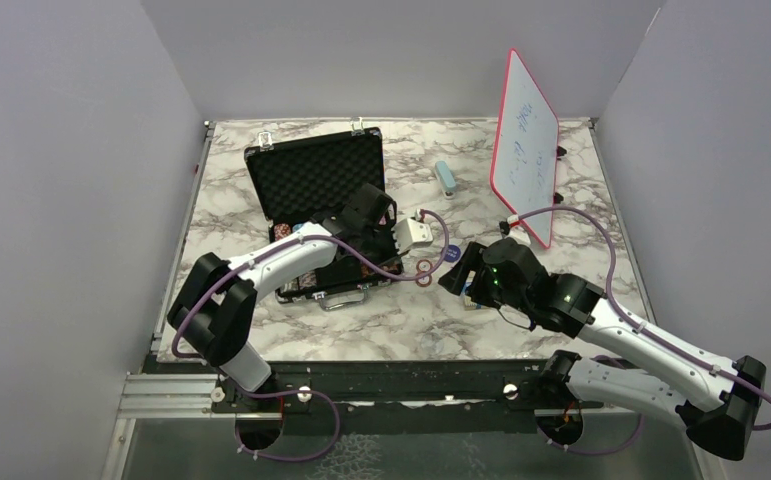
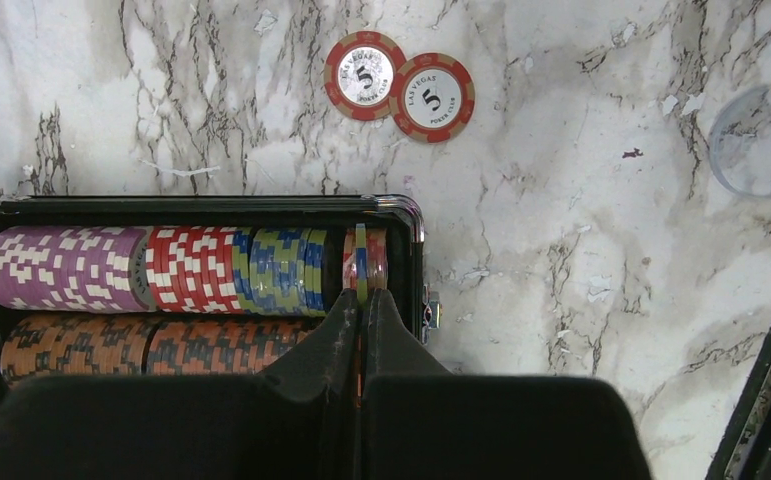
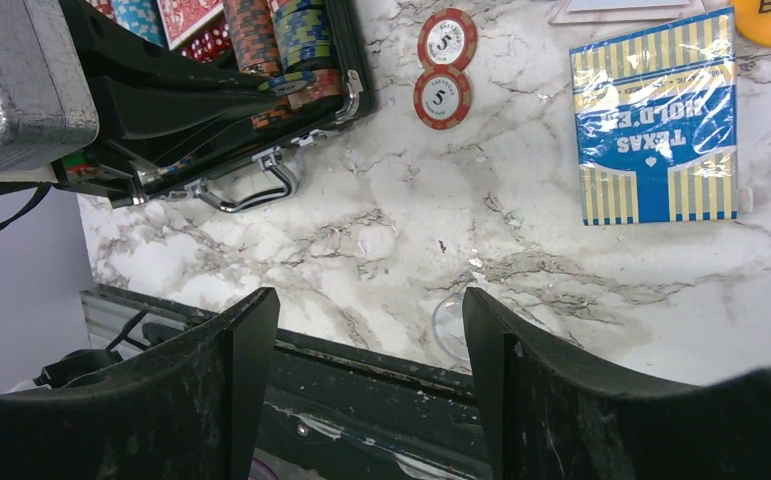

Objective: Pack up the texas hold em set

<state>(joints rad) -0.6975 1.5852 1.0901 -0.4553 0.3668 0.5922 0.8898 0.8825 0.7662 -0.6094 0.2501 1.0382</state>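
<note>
Blk briefcase (image 1: 316, 175), red-wht chips (image 2: 365, 75), blue & gold striped deck (image 3: 658, 115), wht marble table (image 1: 411, 320) w/ grey veins

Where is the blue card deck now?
The blue card deck lies on the table outside the briefcase, right of two red chips in the right wrist view.

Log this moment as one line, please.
left pincer: shut at chip row in briefcase | right pincer: open, empty, above table | loose: two red chips, blue card deck

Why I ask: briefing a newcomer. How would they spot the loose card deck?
On the marbled white tabletop, right of the open black briefcase and two round red poker chips, lies a flat plastic-wrapped card deck. Unlike them, it is rectangular, blue with gold stripes, printed TEXAS.
</note>
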